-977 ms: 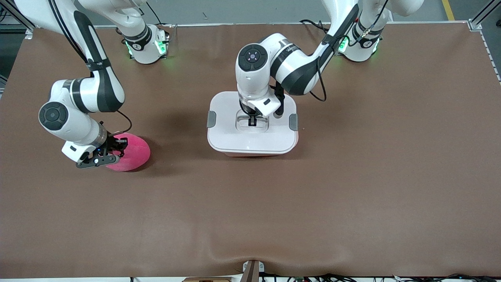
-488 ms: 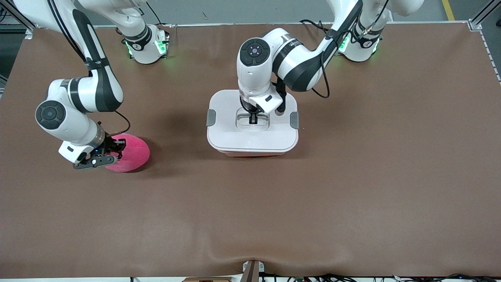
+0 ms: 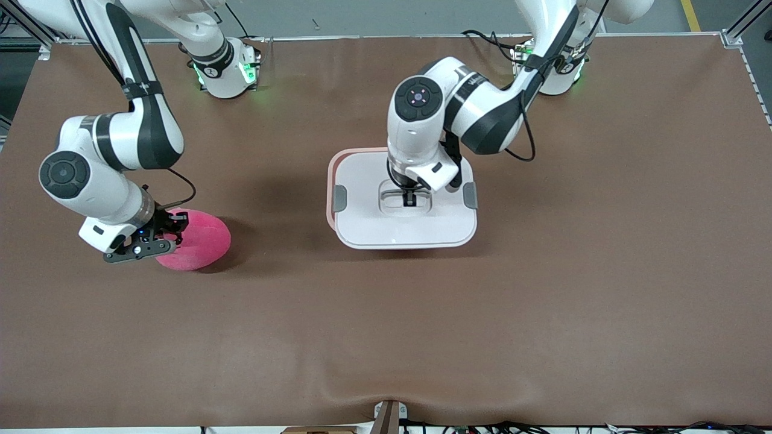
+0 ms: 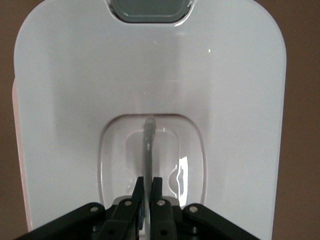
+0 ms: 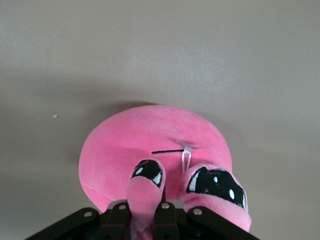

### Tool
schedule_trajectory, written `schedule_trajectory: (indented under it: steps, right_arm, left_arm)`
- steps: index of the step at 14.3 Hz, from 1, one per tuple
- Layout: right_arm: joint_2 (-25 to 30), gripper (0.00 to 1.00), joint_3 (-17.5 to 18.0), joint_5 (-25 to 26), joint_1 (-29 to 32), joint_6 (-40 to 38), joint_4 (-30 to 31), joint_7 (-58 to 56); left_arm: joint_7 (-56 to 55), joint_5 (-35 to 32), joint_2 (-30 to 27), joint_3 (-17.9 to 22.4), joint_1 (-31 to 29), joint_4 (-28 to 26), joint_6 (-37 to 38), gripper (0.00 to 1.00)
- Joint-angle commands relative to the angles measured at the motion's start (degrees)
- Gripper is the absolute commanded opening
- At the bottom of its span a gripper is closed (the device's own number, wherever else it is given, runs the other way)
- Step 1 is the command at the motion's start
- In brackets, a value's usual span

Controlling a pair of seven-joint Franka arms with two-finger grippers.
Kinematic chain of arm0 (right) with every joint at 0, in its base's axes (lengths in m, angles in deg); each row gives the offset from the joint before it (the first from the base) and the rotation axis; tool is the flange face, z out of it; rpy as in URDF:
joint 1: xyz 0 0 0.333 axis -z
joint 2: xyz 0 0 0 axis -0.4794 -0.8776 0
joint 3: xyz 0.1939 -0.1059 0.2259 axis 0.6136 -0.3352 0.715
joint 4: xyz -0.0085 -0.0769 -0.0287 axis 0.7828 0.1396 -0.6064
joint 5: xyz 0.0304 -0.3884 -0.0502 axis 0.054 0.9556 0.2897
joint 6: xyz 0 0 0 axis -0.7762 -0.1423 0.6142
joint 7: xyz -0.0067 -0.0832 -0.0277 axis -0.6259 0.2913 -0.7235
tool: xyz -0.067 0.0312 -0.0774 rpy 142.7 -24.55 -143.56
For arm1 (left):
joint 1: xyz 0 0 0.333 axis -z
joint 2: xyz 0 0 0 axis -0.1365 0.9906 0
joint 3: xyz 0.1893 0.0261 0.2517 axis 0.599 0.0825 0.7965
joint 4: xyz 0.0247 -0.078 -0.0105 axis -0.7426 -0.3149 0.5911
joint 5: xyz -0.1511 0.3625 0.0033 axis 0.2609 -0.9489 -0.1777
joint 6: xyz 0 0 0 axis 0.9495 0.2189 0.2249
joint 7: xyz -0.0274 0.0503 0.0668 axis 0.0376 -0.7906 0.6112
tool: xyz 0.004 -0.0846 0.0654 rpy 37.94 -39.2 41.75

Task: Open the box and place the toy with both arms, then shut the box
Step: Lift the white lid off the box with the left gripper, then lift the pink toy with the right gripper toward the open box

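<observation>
The box's white lid (image 3: 374, 220) is held by my left gripper (image 3: 410, 199), which is shut on the thin grey handle (image 4: 148, 142) in the lid's recess. The lid sits shifted toward the left arm's end of the table, so the pink tub's rim (image 3: 329, 187) shows along one side. In the left wrist view the lid (image 4: 225, 100) and a grey clip (image 4: 150, 9) fill the frame above my left gripper (image 4: 147, 186). My right gripper (image 3: 158, 238) is shut on the pink plush toy (image 3: 202, 241). In the right wrist view my right gripper (image 5: 145, 212) pinches a fold of the toy (image 5: 150, 135) beside its eyes.
The brown table mat (image 3: 543, 289) spreads wide around both things. The arms' bases (image 3: 226, 69) stand along the table's edge farthest from the front camera. A small bracket (image 3: 389, 416) sits at the table's edge nearest that camera.
My left gripper has carried the lid toward the left arm's end of the table, uncovering the tub's pink rim. My right arm has shifted slightly with the toy in its grip.
</observation>
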State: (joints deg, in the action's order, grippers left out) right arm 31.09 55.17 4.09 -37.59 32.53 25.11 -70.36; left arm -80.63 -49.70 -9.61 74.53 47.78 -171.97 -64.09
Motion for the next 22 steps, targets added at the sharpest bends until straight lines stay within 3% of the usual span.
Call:
schedule_trajectory:
  steps: [1,15,22]
  right_arm:
    - [1.0,0.0,-0.2,1.2,-0.5,-2.5,-2.1,-0.6]
    - [1.8,0.0,-0.1,3.4,-8.4,-7.5,-9.6,-8.6]
    - [3.7,0.0,-0.2,3.7,-22.8,-12.2,-15.4,-8.2]
  left_arm:
    - [1.5,-1.1,-2.8,-0.1,-4.0,-2.6,0.6,0.0]
    - [20.9,-3.1,-3.9,-0.4,-18.0,-3.1,-0.6,0.0]
    - [31.5,-3.2,-3.3,0.0,-23.9,-2.8,-1.1,0.0]
